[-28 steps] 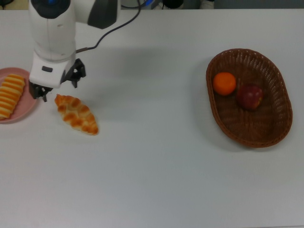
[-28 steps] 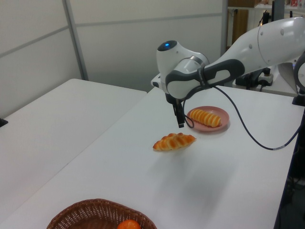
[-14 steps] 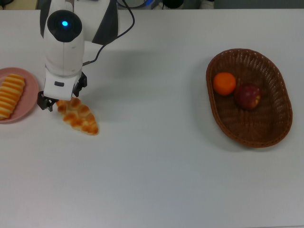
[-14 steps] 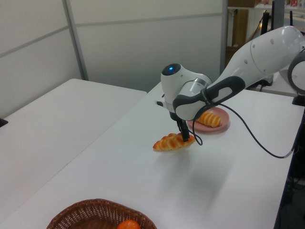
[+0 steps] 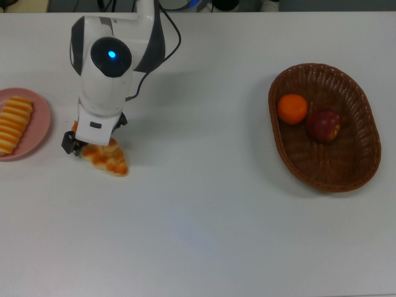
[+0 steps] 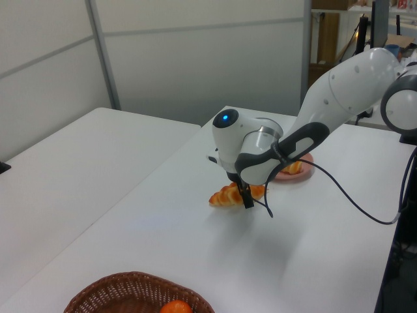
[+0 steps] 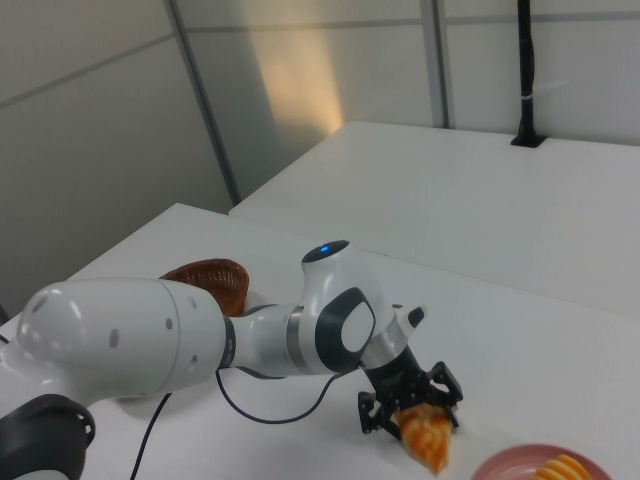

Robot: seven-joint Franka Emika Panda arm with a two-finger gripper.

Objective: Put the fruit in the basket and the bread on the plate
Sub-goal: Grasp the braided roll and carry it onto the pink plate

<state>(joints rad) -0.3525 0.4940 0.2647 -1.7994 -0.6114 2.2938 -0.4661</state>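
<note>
The braided croissant-like bread (image 5: 111,159) lies on the white table, right of the pink plate (image 5: 38,137) in the top view. My gripper (image 5: 94,134) is down over its upper end, open, with a finger on either side (image 7: 410,418). That end is hidden under the gripper body in the top view. The striped roll (image 5: 13,124) rests on the plate. At the top view's right, the brown wicker basket (image 5: 366,154) holds the orange (image 5: 292,108) and the dark red apple (image 5: 325,125).
The arm reaches in from the top view's upper left, with a black cable (image 5: 167,37) trailing behind it. In the left view the cable (image 6: 339,186) loops over the table beside the plate (image 6: 294,177).
The gripper has moved down over the croissant. Its fingers now straddle the bread. The croissant, roll and fruit have not moved.
</note>
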